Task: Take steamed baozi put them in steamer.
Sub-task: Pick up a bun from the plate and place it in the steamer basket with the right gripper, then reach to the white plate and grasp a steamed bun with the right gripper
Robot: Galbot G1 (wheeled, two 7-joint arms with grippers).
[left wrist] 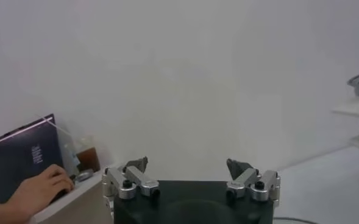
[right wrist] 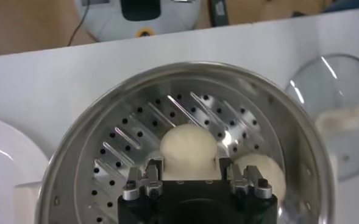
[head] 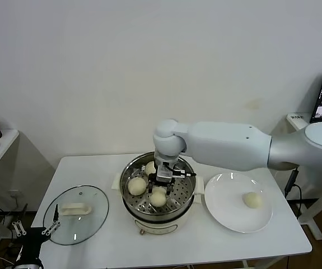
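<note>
Right hand [head: 158, 189]: down inside the steamer [head: 131, 171], fingers on either side of a steamed baozi [head: 158, 198] on the perforated tray, whether clamped or loosening I cannot tell.
Other baozi: two more in the steamer, one on the white plate [head: 228, 213].
Left hand [head: 35, 228]: raised at the table's [head: 93, 246] front left corner, wide open, holding nothing.
Glass lid [head: 77, 216]: flat on the table, left of the steamer.

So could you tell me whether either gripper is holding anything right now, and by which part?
The right gripper has its fingers on opposite sides of a baozi in the steamer; whether it grips cannot be told. The left gripper is open and empty.
</note>
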